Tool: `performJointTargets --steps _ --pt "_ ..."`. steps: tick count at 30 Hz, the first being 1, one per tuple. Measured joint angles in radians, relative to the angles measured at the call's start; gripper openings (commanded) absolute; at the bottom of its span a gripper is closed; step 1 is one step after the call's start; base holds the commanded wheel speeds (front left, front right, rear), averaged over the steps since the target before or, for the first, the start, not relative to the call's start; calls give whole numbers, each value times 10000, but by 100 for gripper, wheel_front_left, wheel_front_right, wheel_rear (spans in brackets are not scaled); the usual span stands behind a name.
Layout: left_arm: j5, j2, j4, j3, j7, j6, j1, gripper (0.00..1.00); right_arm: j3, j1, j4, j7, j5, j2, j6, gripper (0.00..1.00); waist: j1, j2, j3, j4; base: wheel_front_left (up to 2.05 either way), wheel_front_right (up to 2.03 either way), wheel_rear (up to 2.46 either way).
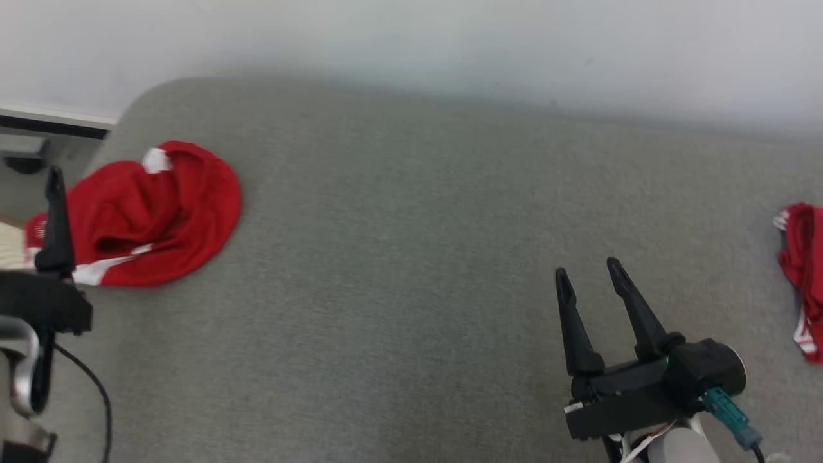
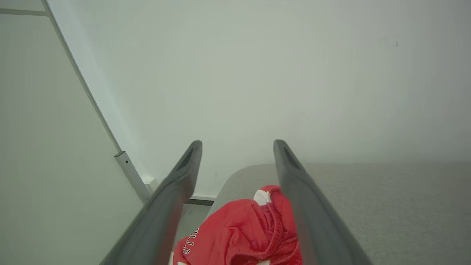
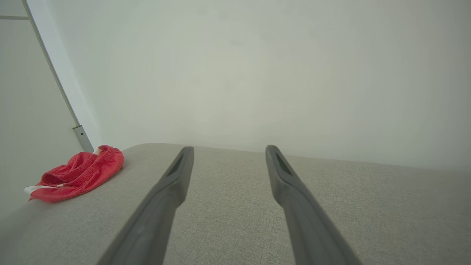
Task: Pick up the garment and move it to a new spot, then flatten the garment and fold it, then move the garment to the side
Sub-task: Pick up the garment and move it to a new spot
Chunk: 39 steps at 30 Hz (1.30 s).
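A crumpled red garment with white trim lies at the far left of the grey padded surface, close to its rounded corner. White lettering shows on the garment in the left wrist view. My left gripper is open above the garment's near left edge, holding nothing. One of its dark fingers rises in front of the cloth in the head view. My right gripper stands open over bare surface at the lower right, far from the garment. Nothing is between the right gripper's fingers.
A second red cloth with white stripes lies at the right edge of the surface. A pale wall runs along the back. Left of the surface a metal post stands by the wall, with floor below.
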Motion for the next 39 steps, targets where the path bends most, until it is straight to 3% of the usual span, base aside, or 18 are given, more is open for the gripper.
performJointTargets --steps 14,23,34,35,36,37,39 --pt "-755 1377 2907 -1168 809 -224 -2600 100 458 -878 -61 0 69 0 0 100 2 0 1927 -1839 0 0 0" --pt "-1710 1561 4663 -1969 1605 -240 -2891 100 454 -989 -29 0 109 2 0 100 0 1 2612 -2580 0 0 0" --pt "-1881 1616 6706 -2500 2211 -242 -3310 100 564 -1182 82 0 109 -69 0 100 -2 -1 2811 -2795 0 0 0" --pt "-1881 1593 6809 -2556 2157 -240 -3382 52 562 -1181 107 0 109 -79 0 100 -2 -2 2801 -2794 0 0 0" --pt "-1883 1580 6851 -2612 1987 -240 -3414 15 560 -1179 127 0 109 -86 0 100 -3 -2 2788 -2787 0 0 0" --pt "-1942 1519 6893 -2640 1848 -242 -3419 0 541 -1179 153 0 109 -98 0 100 -3 -2 2771 -2775 0 0 0" --pt "-1973 1407 6913 -2830 1595 -242 -3452 0 516 -1173 184 0 109 -102 0 100 -2 -1 2722 -2736 0 0 0"
